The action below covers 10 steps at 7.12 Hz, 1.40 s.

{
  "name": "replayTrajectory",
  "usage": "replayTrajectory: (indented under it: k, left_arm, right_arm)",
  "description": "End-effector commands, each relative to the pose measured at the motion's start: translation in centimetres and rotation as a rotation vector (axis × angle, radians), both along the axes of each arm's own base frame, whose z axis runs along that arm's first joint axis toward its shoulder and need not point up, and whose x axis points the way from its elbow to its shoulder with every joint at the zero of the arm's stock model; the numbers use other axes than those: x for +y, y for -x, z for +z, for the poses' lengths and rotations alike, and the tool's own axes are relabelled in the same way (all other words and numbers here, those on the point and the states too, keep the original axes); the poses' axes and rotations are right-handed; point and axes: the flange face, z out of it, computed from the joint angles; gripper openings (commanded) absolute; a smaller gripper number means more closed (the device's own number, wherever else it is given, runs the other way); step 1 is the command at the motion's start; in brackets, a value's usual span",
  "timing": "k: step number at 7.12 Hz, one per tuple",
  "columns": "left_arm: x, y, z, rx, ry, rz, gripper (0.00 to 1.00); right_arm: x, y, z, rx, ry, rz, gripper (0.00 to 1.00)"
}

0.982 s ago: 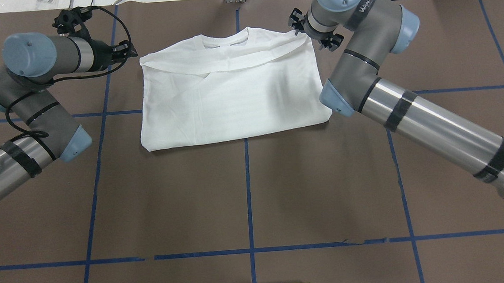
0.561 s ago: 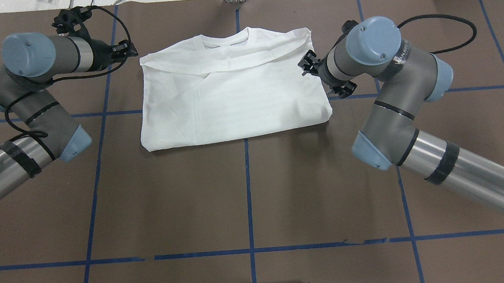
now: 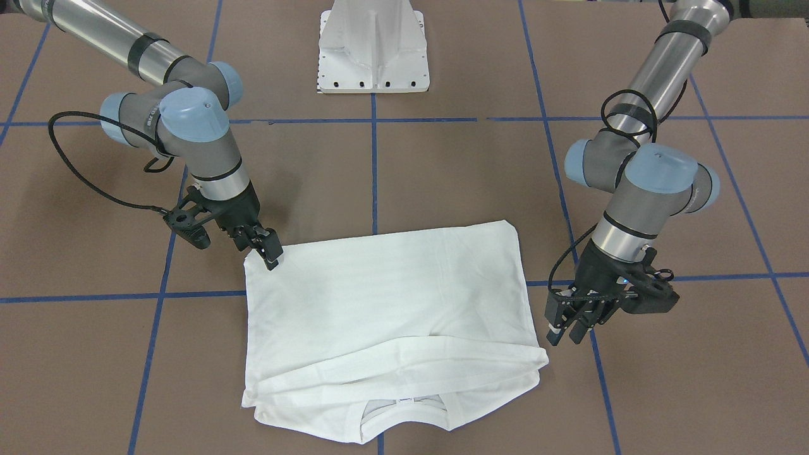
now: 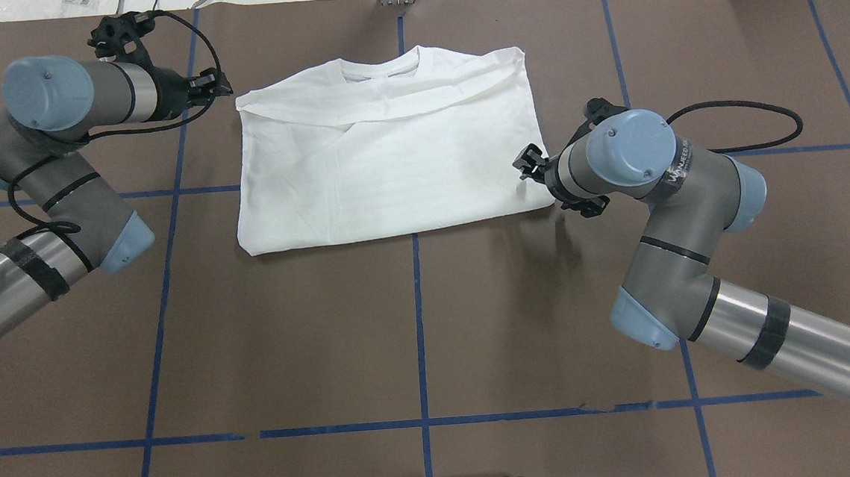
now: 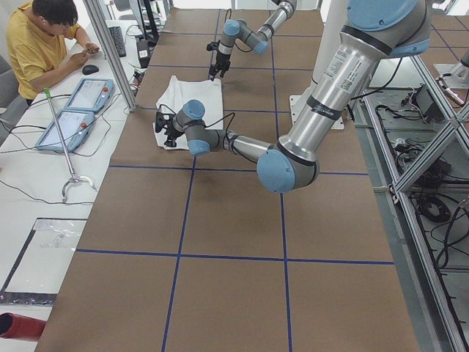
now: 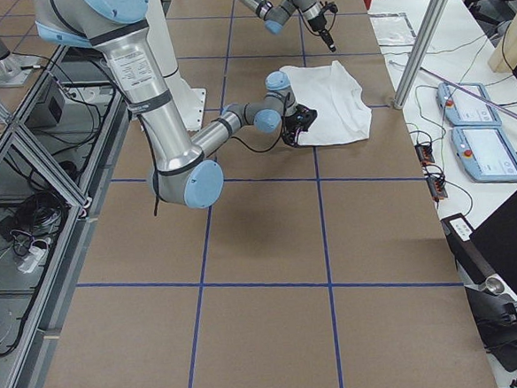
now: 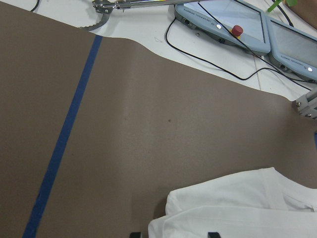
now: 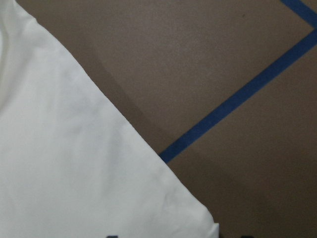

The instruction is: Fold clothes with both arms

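Note:
The white T-shirt (image 4: 389, 151) lies folded flat on the brown table, collar at the far edge, sleeves crossed over the chest; it also shows in the front view (image 3: 385, 303). My left gripper (image 4: 222, 83) hangs open beside the shirt's far left corner; it also shows in the front view (image 3: 567, 333), and the left wrist view shows that corner (image 7: 237, 208) between the tips. My right gripper (image 3: 268, 253) is open at the shirt's near right corner, seen in the overhead view too (image 4: 532, 165). The right wrist view shows that corner (image 8: 74, 163) below it. No printed text shows on the shirt.
The white pedestal base (image 3: 373, 50) stands at the robot's edge of the table. Blue tape lines (image 4: 419, 329) grid the brown surface. An operator (image 5: 44, 37) sits beyond the far edge with two teach pendants (image 5: 80, 103).
My right arm has swung from the shirt's far right shoulder corner back along the right edge to its near right corner. The left arm and the shirt have not moved.

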Motion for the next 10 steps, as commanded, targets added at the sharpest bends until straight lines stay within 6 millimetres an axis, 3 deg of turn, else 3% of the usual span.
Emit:
replayTrajectory:
  k: [1, 3, 4, 5, 6, 8, 10]
  left_arm:
    - [0.0, 0.0, 0.2, -0.003, 0.000, 0.001, 0.54]
    - [0.0, 0.0, 0.1, -0.002, -0.001, 0.001, 0.54]
    - [0.0, 0.0, 0.0, -0.001, -0.001, 0.001, 0.54]
    - [0.0, -0.1, -0.2, 0.002, -0.001, 0.002, 0.54]
    - [0.0, 0.0, -0.3, 0.004, -0.003, 0.002, 0.54]
    - [0.1, -0.1, -1.6, 0.020, -0.018, 0.009, 0.54]
    - [3.0, 0.5, -7.2, 0.133, -0.033, 0.104, 0.54]
  right_arm:
    - [-0.3, 0.3, -0.1, -0.016, 0.031, 0.034, 0.01]
    - [0.1, -0.6, -0.8, -0.026, 0.029, 0.034, 0.00]
    - [1.4, -2.7, -1.8, -0.035, 0.030, 0.031, 0.00]
    - [4.1, -5.4, -4.6, -0.001, 0.063, 0.019, 0.00]
    - [8.7, -7.8, -6.9, 0.016, 0.107, -0.041, 0.00]
    - [18.4, -11.9, -6.9, 0.008, 0.212, -0.232, 0.00]
    - [27.1, -12.1, -5.7, 0.001, 0.355, -0.496, 0.00]
